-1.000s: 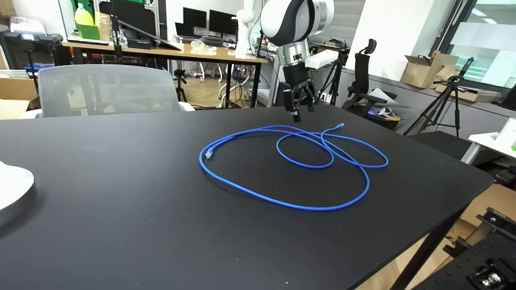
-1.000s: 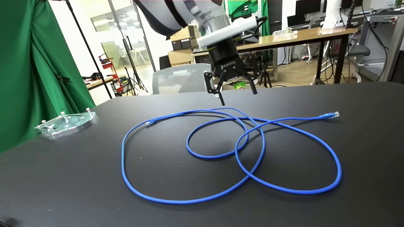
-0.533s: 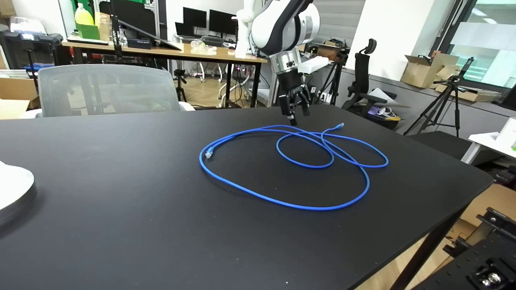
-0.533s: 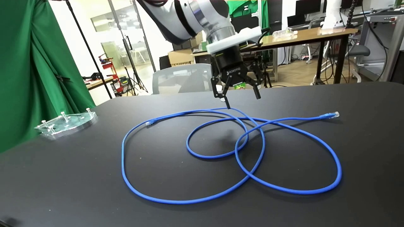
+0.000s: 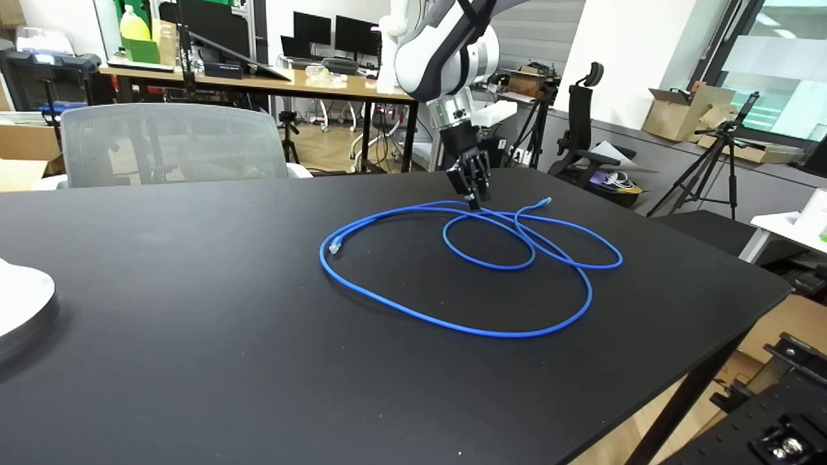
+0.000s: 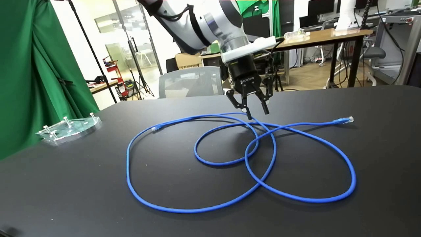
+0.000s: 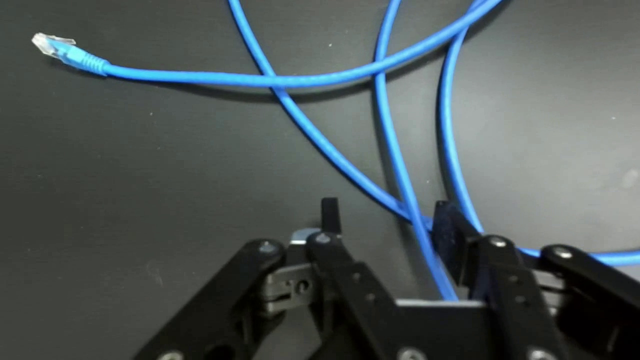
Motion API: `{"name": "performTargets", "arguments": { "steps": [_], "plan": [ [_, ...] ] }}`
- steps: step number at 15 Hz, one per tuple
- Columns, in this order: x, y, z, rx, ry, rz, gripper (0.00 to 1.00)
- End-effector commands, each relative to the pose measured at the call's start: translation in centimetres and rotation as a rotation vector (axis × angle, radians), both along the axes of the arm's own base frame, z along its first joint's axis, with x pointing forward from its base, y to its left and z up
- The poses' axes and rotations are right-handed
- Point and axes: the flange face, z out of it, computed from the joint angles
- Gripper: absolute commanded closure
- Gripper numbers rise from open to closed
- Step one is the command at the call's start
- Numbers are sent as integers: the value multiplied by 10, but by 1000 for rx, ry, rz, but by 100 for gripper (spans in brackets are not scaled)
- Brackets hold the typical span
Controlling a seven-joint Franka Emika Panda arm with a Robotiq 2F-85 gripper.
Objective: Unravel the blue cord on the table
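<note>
One blue cord (image 6: pixel 246 158), loosely looped, lying on the black table (image 6: pixel 82 184); fills center to right of frame in an exterior view. Several crossings, mostly right of center. One plug (image 6: pixel 343 120) sits right side, mid-height; second plug (image 6: pixel 157 127) left of center, just beside the cord's own outer loop.

Gripper (image 6: pixel 257 115) is upper center, tilted, fingertips pointing down at the far strands. Fingers (image 7: pixel 330 215) stand apart, moderate gap between. Wrist view: gripper comes in from the bottom, a strand runs through that gap, nearer the finger at frame right. Can't tell if it's touching. Same view: a plug upper left, strands crossing at top center.

Arm (image 6: pixel 184 31) slants down from the top of frame. Also on table: clear plate (image 6: pixel 70 128) with upright bolts, left side in an exterior view; white object (image 5: pixel 22 303) at left edge in an exterior view, cut off by frame. Behind table: mesh chair (image 6: pixel 190 82), wooden desk (image 5: pixel 300 84). Green curtain (image 6: pixel 26 75) upper left.
</note>
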Motion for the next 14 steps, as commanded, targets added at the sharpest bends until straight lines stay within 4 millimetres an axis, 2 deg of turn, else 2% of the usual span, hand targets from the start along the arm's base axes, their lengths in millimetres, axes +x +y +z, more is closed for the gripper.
{"name": "performTargets", "arguments": {
  "steps": [1,4,5,9,14],
  "plan": [
    [10,-5,-6,-5,20,-1,78],
    [15,-3,-4,7,18,8,98],
    [17,-1,0,9,12,12,100],
    [22,2,29,18,-31,11,98],
    [20,-4,75,-11,-126,-171,98]
  ]
}}
